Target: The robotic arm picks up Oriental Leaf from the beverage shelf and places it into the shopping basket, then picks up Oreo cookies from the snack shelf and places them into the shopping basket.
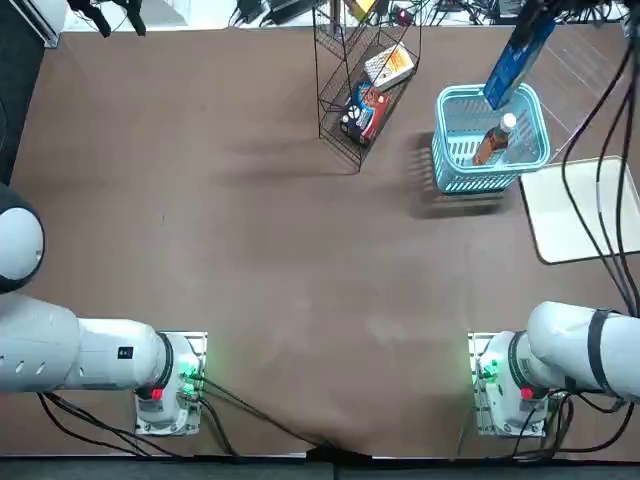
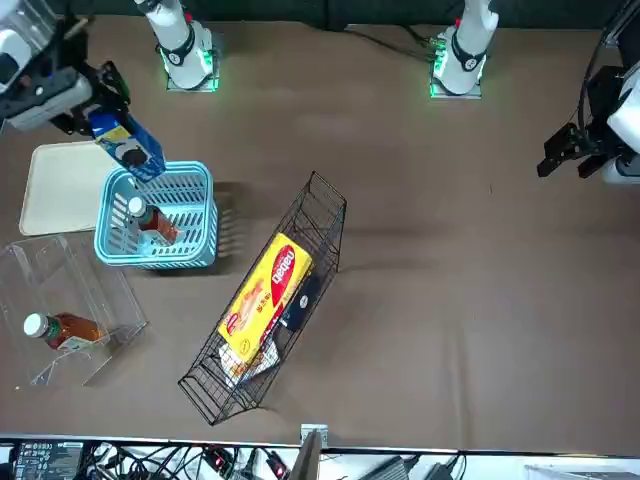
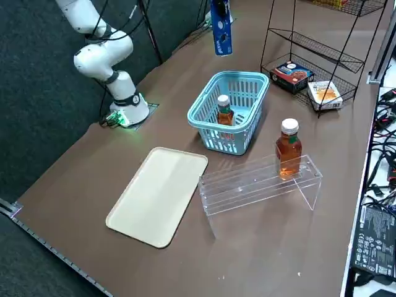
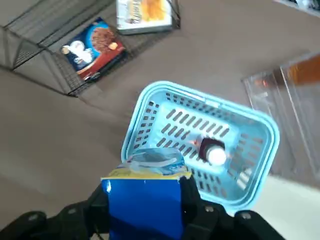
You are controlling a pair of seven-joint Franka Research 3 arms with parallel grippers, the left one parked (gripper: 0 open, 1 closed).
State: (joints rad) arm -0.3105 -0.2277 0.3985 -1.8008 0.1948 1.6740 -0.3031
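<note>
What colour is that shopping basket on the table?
Light blue: the shopping basket shows best in the right side view.

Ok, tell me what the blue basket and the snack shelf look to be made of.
Basket: probably moulded plastic, matte light blue, with slotted lattice walls and a thick rolled rim. Snack shelf: likely thin metal wire with a dark coating, an open see-through grid. The right gripper holds the blue Oreo pack above the basket.

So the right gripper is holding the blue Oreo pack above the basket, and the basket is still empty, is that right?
Not quite. The right gripper does hold the blue Oreo pack above the basket, but the basket is not empty: a tea bottle with a white cap already stands inside it, as the right side view shows.
</note>
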